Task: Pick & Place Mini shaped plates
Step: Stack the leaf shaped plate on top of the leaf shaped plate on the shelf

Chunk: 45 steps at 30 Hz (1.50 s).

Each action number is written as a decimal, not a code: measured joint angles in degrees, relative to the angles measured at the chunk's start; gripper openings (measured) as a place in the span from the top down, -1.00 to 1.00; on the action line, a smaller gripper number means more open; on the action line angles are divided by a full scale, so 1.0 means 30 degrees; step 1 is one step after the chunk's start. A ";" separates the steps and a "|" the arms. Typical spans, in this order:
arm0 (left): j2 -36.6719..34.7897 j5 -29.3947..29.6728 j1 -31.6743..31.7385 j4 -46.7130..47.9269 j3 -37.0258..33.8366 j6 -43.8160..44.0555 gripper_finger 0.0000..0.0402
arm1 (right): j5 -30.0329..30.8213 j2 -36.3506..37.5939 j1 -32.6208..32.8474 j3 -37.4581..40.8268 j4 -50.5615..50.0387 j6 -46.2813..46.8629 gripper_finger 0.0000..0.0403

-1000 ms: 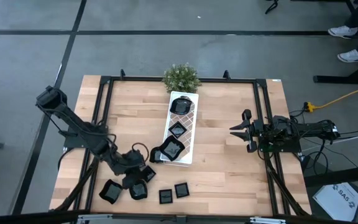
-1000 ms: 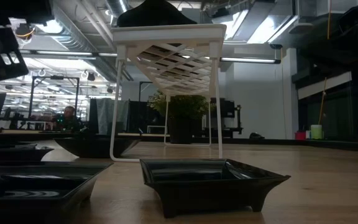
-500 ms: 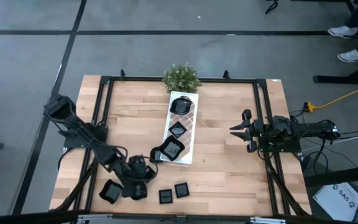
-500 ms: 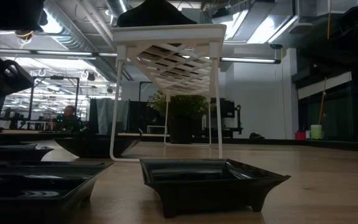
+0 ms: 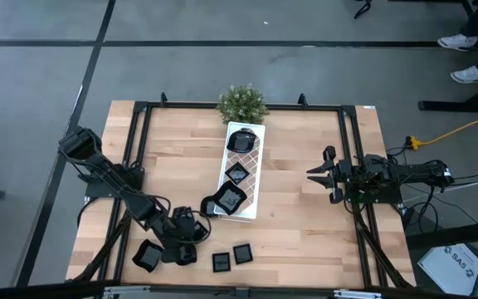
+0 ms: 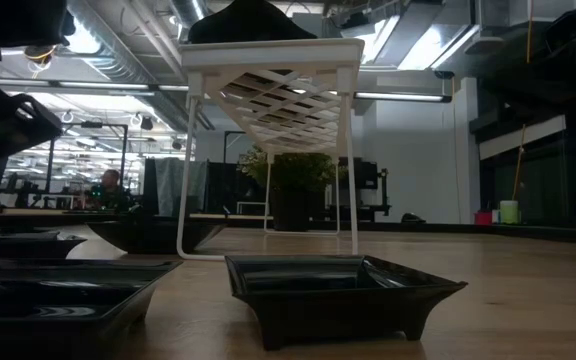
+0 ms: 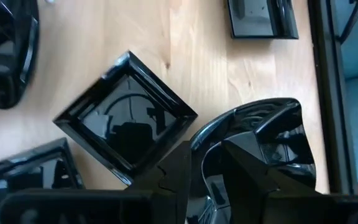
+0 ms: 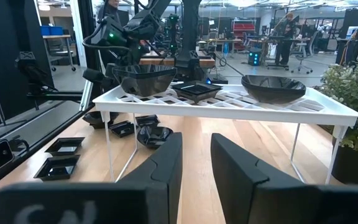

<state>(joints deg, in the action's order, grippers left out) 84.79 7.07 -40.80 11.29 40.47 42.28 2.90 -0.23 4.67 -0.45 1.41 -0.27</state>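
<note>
A long white lattice tray (image 5: 244,176) stands on legs mid-table, three black mini plates (image 5: 236,173) on it, up and away from the left gripper (image 5: 182,241), which hangs low over the loose dishes at the table's near edge. In its wrist view the dark fingers (image 7: 173,177) straddle the rim of a wavy-edged dish (image 7: 263,140), one finger outside and one inside the bowl; whether they have pinched tight cannot be told. A square plate (image 7: 126,121) lies just beside that finger, another square one (image 7: 263,18) farther ahead, more crowding in around the gripper. The right gripper (image 5: 319,174) waits open, well apart beyond the tray. The risk: a glossy, sloping rim could slide from a thin-edge pinch, and a lift could drag or knock the square plate close alongside, or the dish could clip the tray's raised edge.
</note>
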 joint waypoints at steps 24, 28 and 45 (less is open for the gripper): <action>-0.0007 0.0738 0.0044 0.1023 0.0000 -0.1167 0.59 | 0.0000 -0.0003 0.0000 0.0000 -0.0006 0.0000 0.58; -0.0007 0.0712 0.0044 0.1057 0.0000 -0.1166 0.59 | 0.0000 -0.0004 0.0007 0.0000 -0.0002 0.0000 0.58; 0.0532 -0.0217 0.0022 0.0591 0.0000 -0.0283 0.63 | 0.0000 -0.0006 0.0007 0.0000 0.0001 0.0000 0.58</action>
<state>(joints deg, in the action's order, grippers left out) 86.39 6.42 -40.73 13.06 40.47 41.43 2.90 -0.25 4.69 -0.45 1.41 -0.27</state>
